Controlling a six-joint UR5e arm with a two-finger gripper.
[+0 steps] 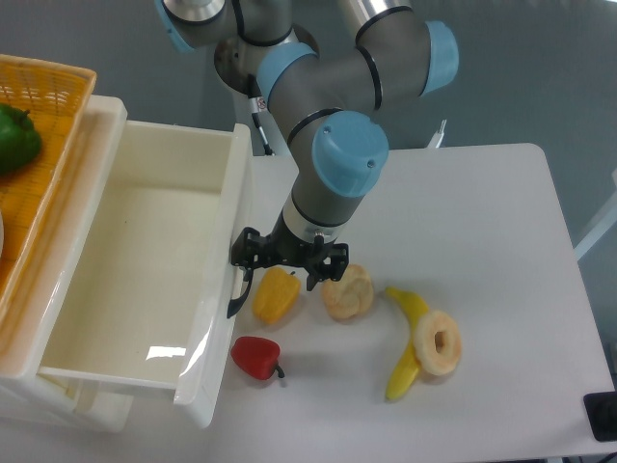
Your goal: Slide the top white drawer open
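Observation:
The top white drawer [145,251] is slid far out of the cream-white cabinet [108,108] and shows its empty inside. Its curved black handle [235,297] sits on the front panel, facing right. My gripper [287,268] points down just to the right of the drawer front, above the yellow pepper [275,295]. Its jaws stand wide apart with nothing between them. Its left finger [245,253] is close to the top of the handle; I cannot tell whether they touch.
A red pepper [255,357] lies by the drawer's front corner. A bread roll [348,291], a banana [407,333] and a bagel-like ring [440,341] lie to the right. An orange basket [58,87] with a green pepper [17,138] stands on the cabinet.

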